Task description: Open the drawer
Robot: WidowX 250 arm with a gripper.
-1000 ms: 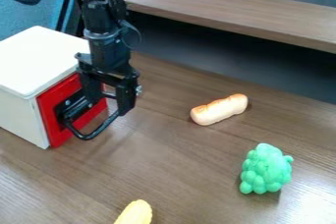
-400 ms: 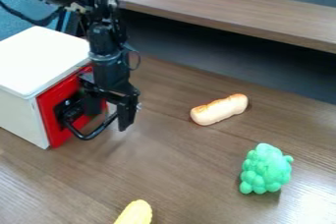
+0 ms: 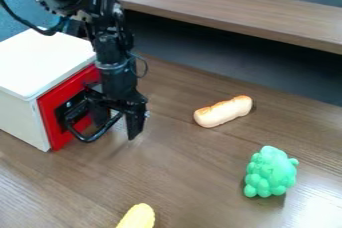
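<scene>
The gripper (image 3: pixel 119 120) hangs down just in front of the box at the left, its fingers apart. One finger (image 3: pixel 136 121) is on the right, outside the black loop handle (image 3: pixel 100 134); the other is between the handle and the drawer front, partly hidden. Whether either touches the handle, I cannot tell. The red drawer front (image 3: pixel 53 109) sits against the white box (image 3: pixel 43 62), with no visible gap.
A bread roll (image 3: pixel 224 111) lies right of the gripper, and a green bumpy toy (image 3: pixel 270 172) is farther right. Yellow corn (image 3: pixel 138 217) lies at the bottom edge. A wooden ledge (image 3: pixel 234 9) runs along the back.
The gripper has moved down and slightly right, one finger now lower beside the handle. The drawer, the box and the toys have stayed in place.
</scene>
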